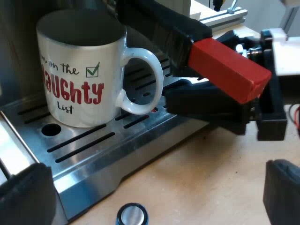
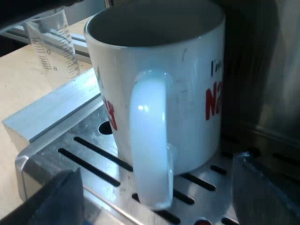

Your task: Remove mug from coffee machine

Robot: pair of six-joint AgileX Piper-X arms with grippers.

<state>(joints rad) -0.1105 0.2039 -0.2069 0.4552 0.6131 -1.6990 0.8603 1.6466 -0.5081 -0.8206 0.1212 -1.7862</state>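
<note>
A white mug with red and black lettering stands upright on the espresso machine's slotted metal drip tray. Its handle points straight at my right gripper, which is open with one finger on each side of the handle, not touching it. From the left wrist view, the right gripper sits just beyond the mug's handle, under the holder's dark handle with its red end. My left gripper is open over the wooden table in front of the tray, holding nothing.
A clear measuring glass stands on the table beyond the tray's edge. A blue tamper sits on the table near my left gripper. The machine's dark front rises right behind the mug.
</note>
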